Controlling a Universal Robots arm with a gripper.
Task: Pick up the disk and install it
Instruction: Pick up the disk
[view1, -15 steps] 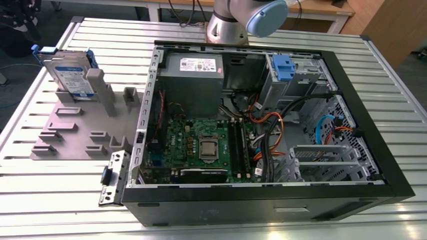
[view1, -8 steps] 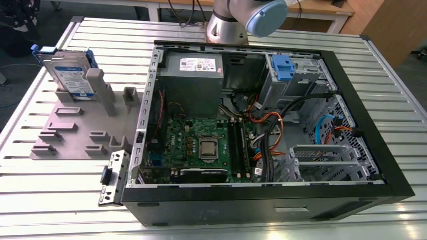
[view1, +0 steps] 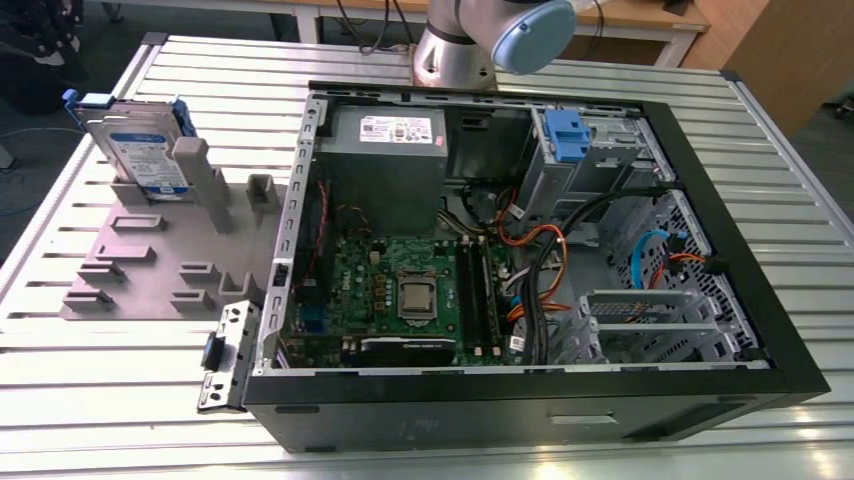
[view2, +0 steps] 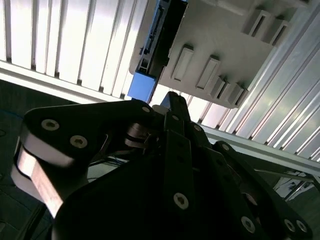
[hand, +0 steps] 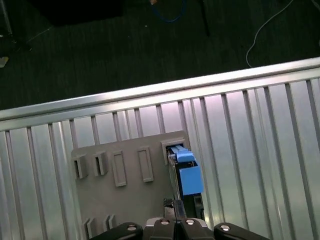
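While the disk (view1: 138, 150) stands upright on its edge in a slot at one corner of the grey holder (view1: 147, 270), the hand (view2: 171, 102) hangs near that same corner, pointing toward the disk's upper end. The hand is closed. It has hold of nothing, since the holder alone carries the disk. In the first wrist view the disk's blue bracket (hand: 189, 175) lies close beyond the hand's black body. The holder rests on the slatted worktop (view1: 80, 390). The open computer case (view1: 467, 425) sits just beside the holder, on the exterior view's right.
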